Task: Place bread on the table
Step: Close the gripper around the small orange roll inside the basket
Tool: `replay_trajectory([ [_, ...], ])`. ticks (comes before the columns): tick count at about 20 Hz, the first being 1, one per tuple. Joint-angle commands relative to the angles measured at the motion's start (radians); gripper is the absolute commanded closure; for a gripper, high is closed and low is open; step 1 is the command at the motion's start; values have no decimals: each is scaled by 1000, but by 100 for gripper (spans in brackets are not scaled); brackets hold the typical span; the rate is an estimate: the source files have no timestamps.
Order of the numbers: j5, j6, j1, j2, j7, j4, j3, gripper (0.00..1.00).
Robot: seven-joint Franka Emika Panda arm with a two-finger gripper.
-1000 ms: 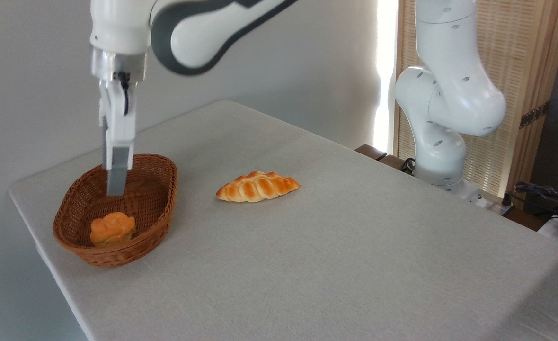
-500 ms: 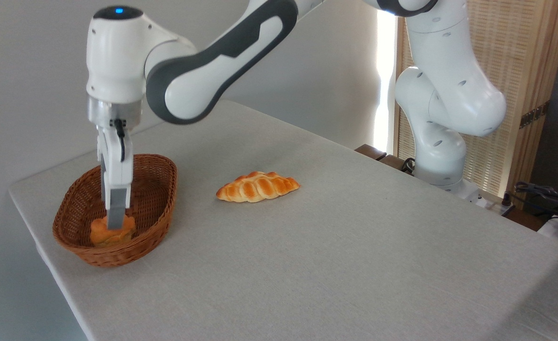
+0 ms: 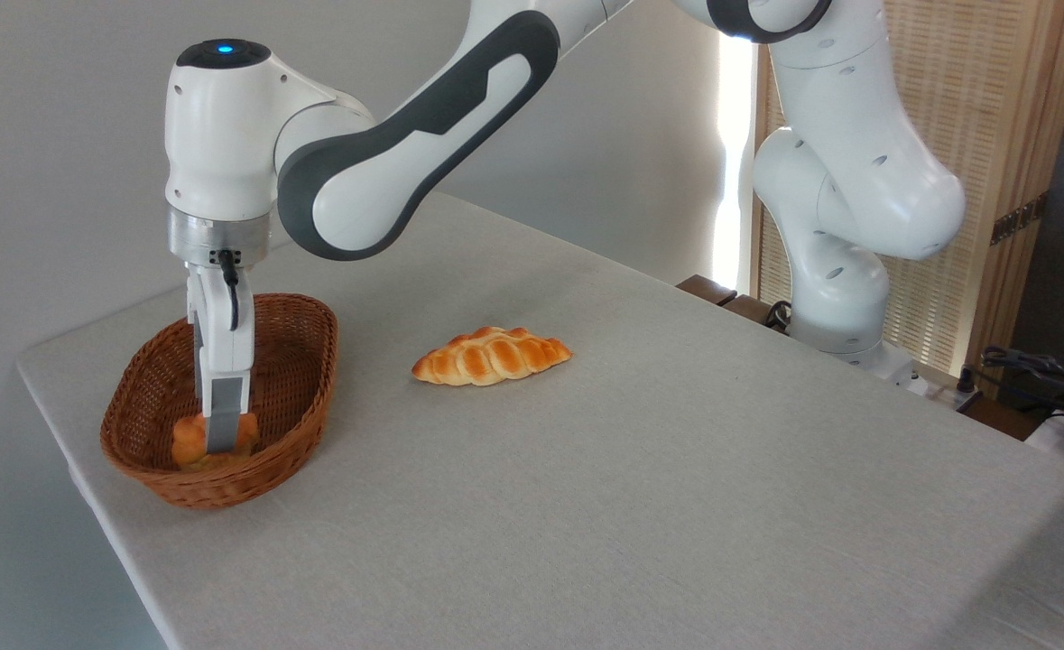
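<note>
The white-and-grey robot arm's two-finger gripper [image 3: 222, 440] has dropped a good deal over the last second; a second ago its grey fingertips hung above the brown oval wicker basket [image 3: 310, 361], well clear of what lies inside, half a second ago they had reached the top of it, and now they sit lower again, with the near finger [image 3: 222, 424] covering the middle of the small, lumpy golden-orange bun [image 3: 187, 440]; the bun shows on either side of that finger, so the fingers seem to straddle it, though the far finger is hidden and I cannot tell whether the jaws have closed on the bun or only stand around it; the bun itself has not shifted, and it still rests on the basket floor, towards the near end; the long braided golden loaf [image 3: 490, 356] lies where it lay, alone on the large light grey-beige cloth-covered table [image 3: 676, 469], well apart from the basket; as I judge it, the descent is finished or nearly so, and the grasp is the step in hand; the task is at an early stage, since the bun has yet to leave the basket; next comes a firm squeeze and a straight lift that clears the wicker rim before the bun is carried across to bare tabletop.
</note>
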Motion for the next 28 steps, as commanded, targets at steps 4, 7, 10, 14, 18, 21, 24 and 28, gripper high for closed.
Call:
replay_trajectory([
  [4,13,20,7,26,12,7,-8,0],
  [7,26,20,7,29,12,7,-8,0],
  [10,39,20,7,29,10,7,-9,4],
  [14,39,20,7,29,10,7,-8,46],
  [18,55,18,7,29,12,7,-9,64],
  [21,59,17,7,28,12,7,-9,65],
  [24,59,17,7,28,12,7,-9,65],
  [28,59,15,7,26,10,7,-9,66],
])
